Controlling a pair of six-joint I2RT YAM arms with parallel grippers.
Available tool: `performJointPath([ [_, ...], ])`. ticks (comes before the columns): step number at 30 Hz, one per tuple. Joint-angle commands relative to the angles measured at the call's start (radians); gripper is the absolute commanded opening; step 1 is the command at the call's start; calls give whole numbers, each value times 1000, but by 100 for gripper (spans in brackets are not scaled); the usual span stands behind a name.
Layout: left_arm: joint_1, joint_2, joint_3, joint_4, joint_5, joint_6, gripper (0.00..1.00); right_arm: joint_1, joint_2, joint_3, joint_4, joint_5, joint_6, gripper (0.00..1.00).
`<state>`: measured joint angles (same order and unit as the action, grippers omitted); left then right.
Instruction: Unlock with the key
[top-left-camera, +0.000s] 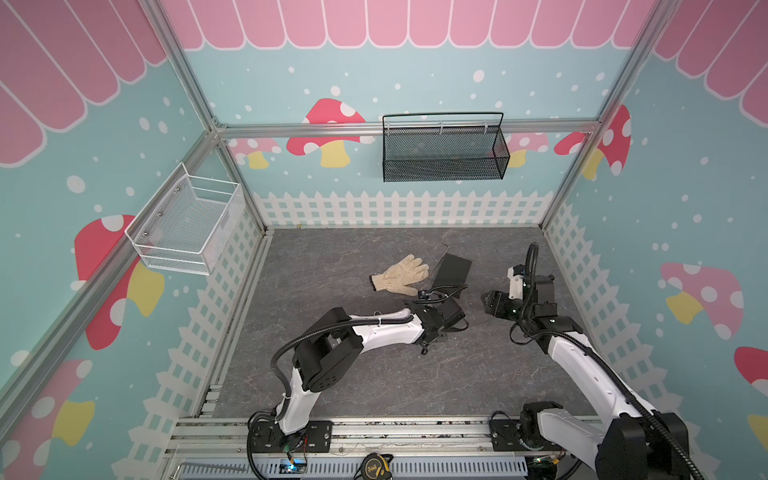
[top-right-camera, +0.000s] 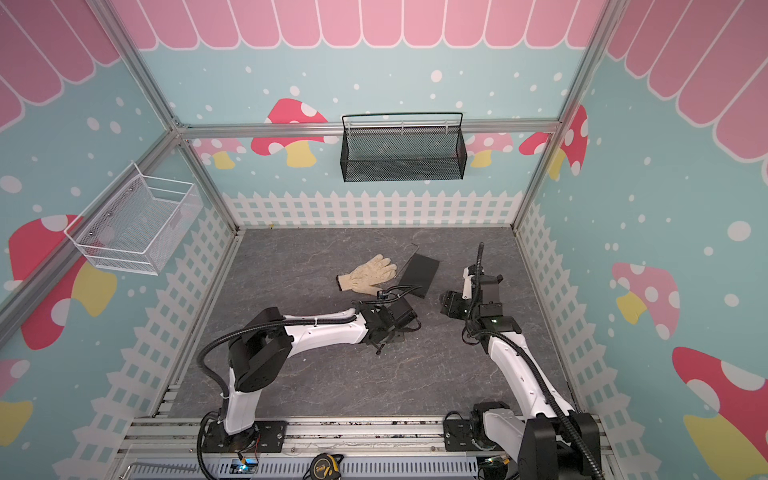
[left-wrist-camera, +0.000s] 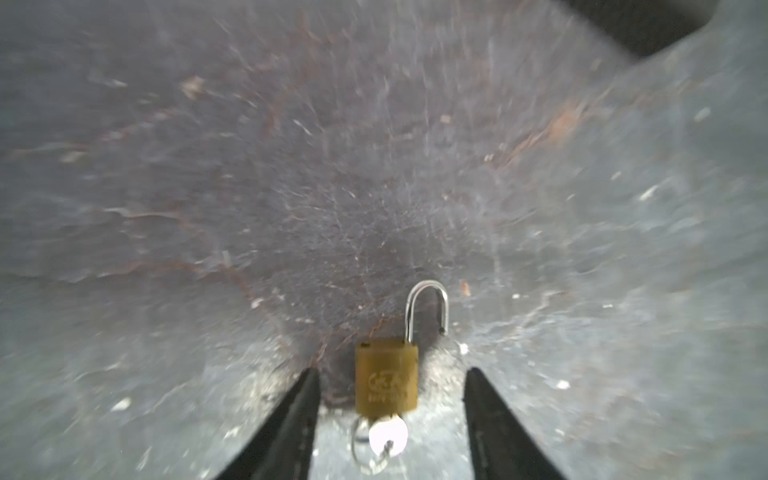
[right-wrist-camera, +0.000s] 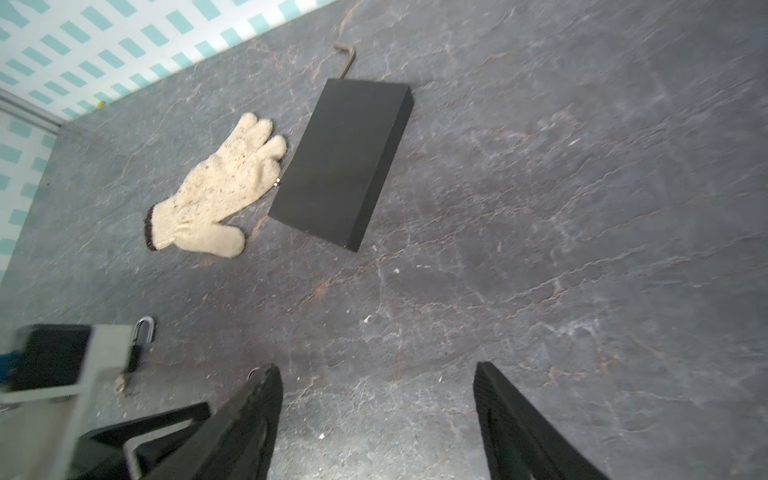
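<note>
Surface: grey stone-look tabletop (top-left-camera: 332, 374) inside a booth whose walls are printed with mushrooms and a white fence.
Padlock: the brass padlock (left-wrist-camera: 386, 376) lies flat near the middle of the tabletop, under the left arm's tip. Its shackle (left-wrist-camera: 428, 307) is sprung open, with one end free of the body.
Key: the silver key (left-wrist-camera: 388, 436) sits in the keyhole at the padlock's base, with a wire ring (left-wrist-camera: 361, 449) through its head.
Left gripper: the left gripper (left-wrist-camera: 390, 370) is low over the padlock with its jaws open. One finger stands on each side, each with a gap to the brass, and nothing is gripped.
Right gripper: the right gripper (right-wrist-camera: 376, 366) hangs over bare tabletop near the left one, jaws spread wide and empty.
Glove: a cream knit glove (top-left-camera: 401, 274) lies flat farther back, just beside the black box.
Box: the black box (top-left-camera: 451, 270) rests on the tabletop, and a bent metal rod (right-wrist-camera: 347, 58) shows at its far edge.
Baskets: a white wire basket (top-left-camera: 187, 224) hangs on the left wall and a black mesh basket (top-left-camera: 444, 149) on the back rail.
</note>
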<state>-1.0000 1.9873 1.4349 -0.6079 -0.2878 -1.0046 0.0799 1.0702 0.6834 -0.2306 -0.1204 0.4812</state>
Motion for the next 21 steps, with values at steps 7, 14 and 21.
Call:
performJointPath([
  [7,288,-442,-177,5,-322,235,95,-31,-34,-125,303,590,13,92],
  [14,679,-592,-434,243,-513,572,99,-80,122,-341,844,657,-194,98],
  [21,902,-629,-807,834,-352,757,100,-103,295,-415,1236,479,-342,98],
])
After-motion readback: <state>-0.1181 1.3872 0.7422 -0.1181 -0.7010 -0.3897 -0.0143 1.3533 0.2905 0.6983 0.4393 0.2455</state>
